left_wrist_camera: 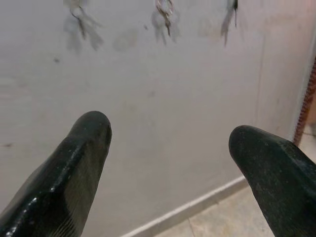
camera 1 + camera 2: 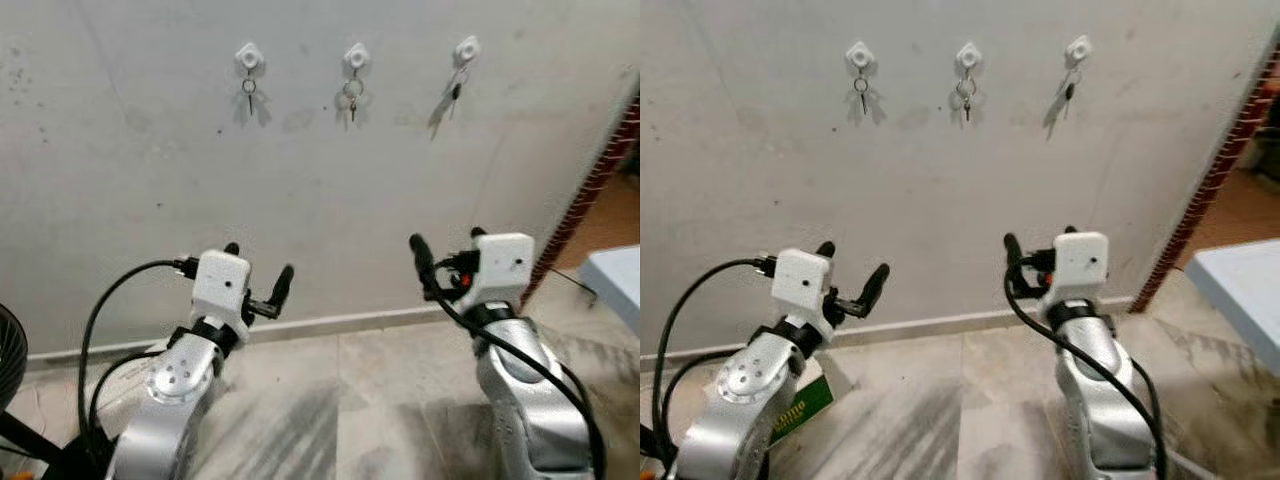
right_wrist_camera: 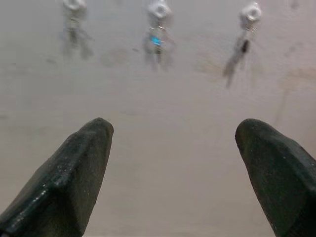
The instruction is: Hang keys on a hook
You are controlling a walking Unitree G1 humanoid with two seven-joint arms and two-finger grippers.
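— While both arms are raised in front of the wall (image 2: 320, 180), where are the keys?

— Three white hooks sit in a row high on the far wall. The left hook (image 2: 249, 58) holds a key (image 2: 249, 95), the middle hook (image 2: 356, 58) holds a ring of keys (image 2: 352, 98), and the right hook (image 2: 466, 48) holds a dark-headed key (image 2: 455, 90).

— And the end effectors?

— The left end effector (image 2: 258, 270) has its fingers apart, holding nothing, well below the hooks. The right end effector (image 2: 447, 248) is the same: fingers spread, nothing between them, near the tiled floor (image 2: 380, 400) side of the wall.
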